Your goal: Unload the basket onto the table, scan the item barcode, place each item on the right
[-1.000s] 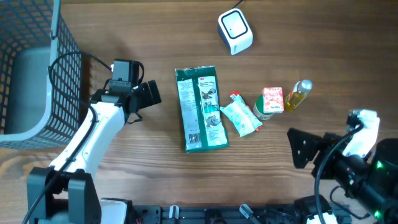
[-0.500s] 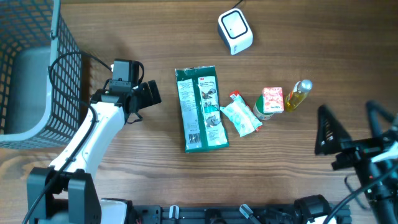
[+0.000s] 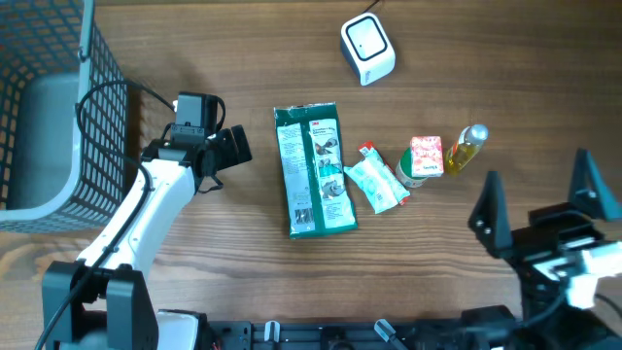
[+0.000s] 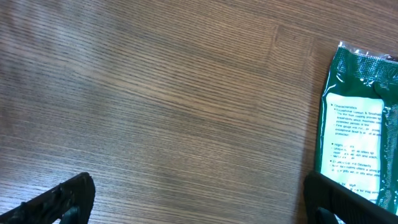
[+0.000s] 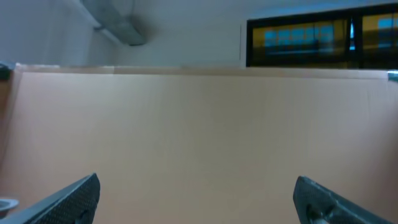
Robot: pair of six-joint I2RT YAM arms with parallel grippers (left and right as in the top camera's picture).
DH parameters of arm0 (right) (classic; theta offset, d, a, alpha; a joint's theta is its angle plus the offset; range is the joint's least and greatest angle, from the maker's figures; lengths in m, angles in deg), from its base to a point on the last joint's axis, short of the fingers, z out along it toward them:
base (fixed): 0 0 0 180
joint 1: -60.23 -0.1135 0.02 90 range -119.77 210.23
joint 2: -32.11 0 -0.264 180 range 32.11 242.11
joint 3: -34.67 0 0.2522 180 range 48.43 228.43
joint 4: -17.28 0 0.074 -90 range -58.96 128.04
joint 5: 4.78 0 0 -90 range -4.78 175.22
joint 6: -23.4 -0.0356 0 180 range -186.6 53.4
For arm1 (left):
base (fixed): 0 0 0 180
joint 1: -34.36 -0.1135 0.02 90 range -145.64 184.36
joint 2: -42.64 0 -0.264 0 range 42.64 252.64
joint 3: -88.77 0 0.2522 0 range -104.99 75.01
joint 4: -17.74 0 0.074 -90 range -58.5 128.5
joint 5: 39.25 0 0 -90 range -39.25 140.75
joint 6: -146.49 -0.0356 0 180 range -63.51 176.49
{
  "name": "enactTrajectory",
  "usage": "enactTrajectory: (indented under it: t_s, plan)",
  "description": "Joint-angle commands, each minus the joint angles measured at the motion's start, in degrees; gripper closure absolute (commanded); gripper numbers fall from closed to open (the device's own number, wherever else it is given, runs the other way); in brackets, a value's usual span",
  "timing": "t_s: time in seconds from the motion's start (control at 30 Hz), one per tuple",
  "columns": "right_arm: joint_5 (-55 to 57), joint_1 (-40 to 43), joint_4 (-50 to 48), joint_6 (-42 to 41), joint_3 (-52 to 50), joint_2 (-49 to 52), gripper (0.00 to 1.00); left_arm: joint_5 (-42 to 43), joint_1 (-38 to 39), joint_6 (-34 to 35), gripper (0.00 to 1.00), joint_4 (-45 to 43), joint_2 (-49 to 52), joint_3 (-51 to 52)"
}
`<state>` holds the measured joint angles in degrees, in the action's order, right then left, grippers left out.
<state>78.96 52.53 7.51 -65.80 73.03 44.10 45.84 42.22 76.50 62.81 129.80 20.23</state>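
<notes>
– Green pack [image 3: 316, 170]: where was it vs. the arms?
– Mid-table [image 3: 408, 277], lying flat, long axis running near edge to far edge. L gripper [image 3: 228, 156] sat on its left-edge side, close but apart, fingers spread wide, nothing in them. Its wrist cam caught the pack's corner at frame right, with bare wood between.
– R gripper?
– R gripper [image 3: 536, 199] was by the near-right corner, jaws spread too, empty, well apart from the pack. Its cam didn't show the table at all. So L was nearer, imo.
– Scanner?
– Scanner [image 3: 367, 49] stood near the far edge, beyond the pack's far end, slightly toward the right edge. Pack prob. needed lifting and carrying that way.
– Room to move?
– Open wood on the pack's left-edge side & up toward the far edge. Other side was crowded: sachet [image 3: 379, 185] just beside its long edge, maybe touching, then carton [image 3: 426, 156], bottle [image 3: 468, 148]. Basket [image 3: 97, 107] filled the far-left corner, behind the L gripper, so off the route. Barcode was visible; the upward face had it.
</notes>
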Motion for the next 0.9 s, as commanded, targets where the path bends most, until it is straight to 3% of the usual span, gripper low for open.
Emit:
enactTrajectory:
  t_s: [0.0, 0.33, 0.67, 0.87]
  plan:
    - [-1.3, 0.3, -2.7, 0.6, -7.3, -3.7, 0.0, -0.7, -0.3, -0.2, 0.0, 0.0, 0.0, -0.5]
    - [-1.3, 0.5, -3.5, 0.4, -23.8, -11.8, 0.0, -0.7, -0.3, -0.2, 0.0, 0.0, 0.0, -0.5]
    - [-1.3, 0.6, 22.0, 0.2, -24.3, -11.8, 0.0, -0.7, -0.3, -0.2, 0.0, 0.0, 0.0, -0.5]
    - [-0.9, 0.6, 23.1, 0.5, -24.3, -11.8, 0.0, -0.7, -0.3, -0.2, 0.0, 0.0, 0.0, -0.5]
